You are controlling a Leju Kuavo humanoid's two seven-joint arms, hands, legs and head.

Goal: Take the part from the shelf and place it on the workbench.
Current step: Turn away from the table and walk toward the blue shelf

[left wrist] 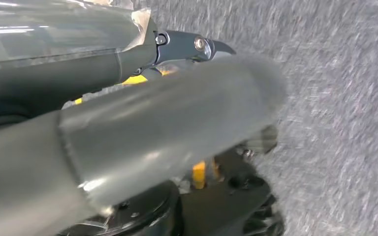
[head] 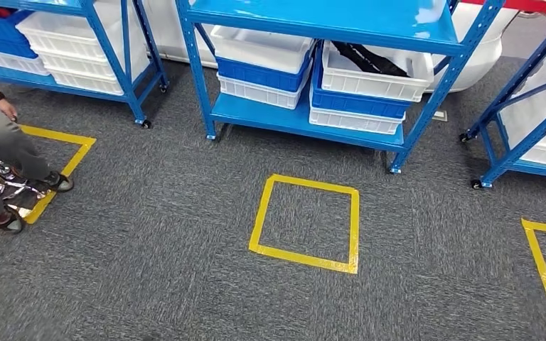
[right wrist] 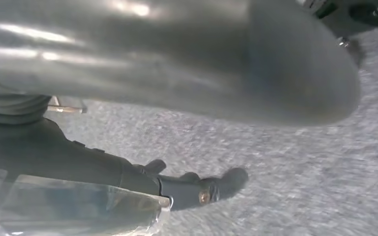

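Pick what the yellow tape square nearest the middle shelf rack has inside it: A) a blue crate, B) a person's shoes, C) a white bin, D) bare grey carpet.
D: in the head view the yellow tape square in front of the blue shelf rack encloses only grey carpet; the white bins sit on the rack.

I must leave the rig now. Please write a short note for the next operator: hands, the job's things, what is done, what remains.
Left hand: hangs over the carpet, holds nothing visible; open or shut unclear.
Right hand: the same.
Blue shelf stands ahead beyond a yellow tape square; a dark part lies in its upper right white bin.
A person sits at the left.
Done: nothing yet.
Left: approach the shelf, take the part, carry it to the workbench.
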